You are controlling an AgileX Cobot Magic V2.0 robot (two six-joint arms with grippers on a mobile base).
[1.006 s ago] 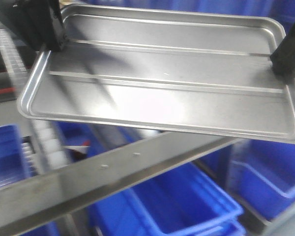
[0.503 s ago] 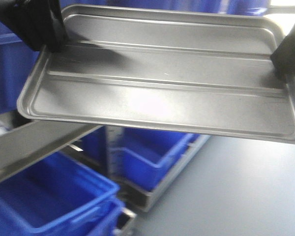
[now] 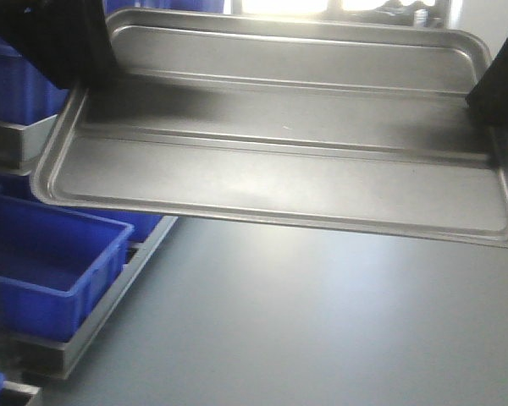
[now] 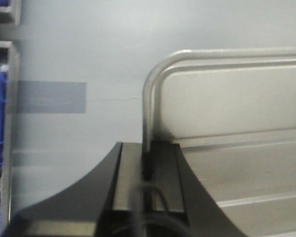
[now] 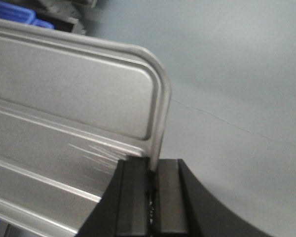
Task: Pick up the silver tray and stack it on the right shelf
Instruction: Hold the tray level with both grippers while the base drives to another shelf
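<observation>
The silver tray (image 3: 279, 161), shiny, with rounded corners and two long ridges across its floor, hangs level in the air above a grey floor. My left gripper (image 3: 85, 76) is shut on its left rim. In the left wrist view the rim (image 4: 147, 123) runs between the left gripper's (image 4: 147, 158) closed jaws. My right gripper (image 3: 491, 106) is shut on the right rim. In the right wrist view the tray (image 5: 64, 98) enters the right gripper (image 5: 153, 170). The right shelf is out of view.
Blue plastic bins (image 3: 51, 262) sit on a low metal rack (image 3: 110, 296) at the left. More blue bins stand at the upper left behind the tray. Grey floor (image 3: 322, 321) fills the lower right.
The view has swung: the steel shelf bar and the blue bins that lay under the tray have slid away to the left, and grey floor now lies beneath. Both grippers keep their hold.
</observation>
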